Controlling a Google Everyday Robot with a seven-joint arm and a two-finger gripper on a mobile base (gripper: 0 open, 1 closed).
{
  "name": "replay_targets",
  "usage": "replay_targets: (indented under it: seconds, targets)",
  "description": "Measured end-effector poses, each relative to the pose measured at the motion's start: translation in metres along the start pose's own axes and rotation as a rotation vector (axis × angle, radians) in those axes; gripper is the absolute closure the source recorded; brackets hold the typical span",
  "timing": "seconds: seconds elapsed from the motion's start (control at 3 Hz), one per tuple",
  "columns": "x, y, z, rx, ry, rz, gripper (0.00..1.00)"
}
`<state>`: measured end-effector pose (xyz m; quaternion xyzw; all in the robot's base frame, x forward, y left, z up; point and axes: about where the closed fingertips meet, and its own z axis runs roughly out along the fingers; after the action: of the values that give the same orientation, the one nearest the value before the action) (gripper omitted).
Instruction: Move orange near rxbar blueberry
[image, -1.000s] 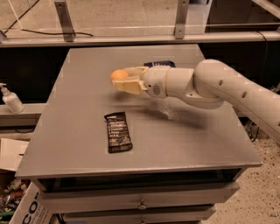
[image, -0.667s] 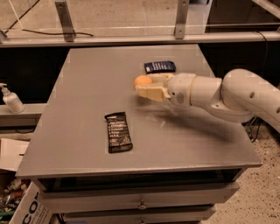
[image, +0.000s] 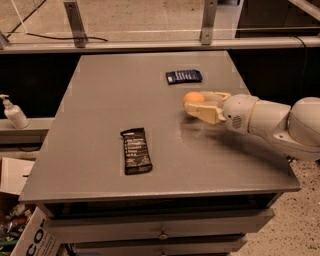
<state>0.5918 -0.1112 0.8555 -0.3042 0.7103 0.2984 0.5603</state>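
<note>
1. From where I stand, the white arm (image: 272, 122) reaches in from the right side, lying low over the grey tabletop (image: 100, 100).
2. At its tip the claw (image: 198, 103) points left, over the right half of the tabletop.
3. The claw has closed on the orange (image: 193, 97). One pale finger runs along the far side of the fruit and the other along its near side, so the gap between them is only as wide as the fruit.
4. The orange sits at the very tips of the fingers, with its left side sticking out past them. A soft shadow lies on the surface just below it. I cannot tell whether the fruit touches the tabletop or is held just clear of it.
5. The rxbar blueberry (image: 184, 76) lies flat farther back on the tabletop, a dark blue wrapper with white lettering. It is near the orange, slightly to its left, with a strip of bare surface between them.
6. A longer black wrapper (image: 136, 150) with white text lies flat toward the front left, well apart from both the orange and the blue bar.
7. Off the tabletop on the left, a pump bottle (image: 13, 113) stands upright on a lower ledge.
8. Drawer fronts (image: 160, 232) run below the front edge of the tabletop.
</note>
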Motion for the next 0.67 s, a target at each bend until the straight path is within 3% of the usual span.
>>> replay_targets:
  seconds: [0.33, 0.67]
  targets:
    - [-0.012, -0.003, 0.009, -0.008, -0.003, -0.041, 1.0]
    - [-0.028, -0.023, 0.022, 0.002, -0.004, -0.09, 1.0]
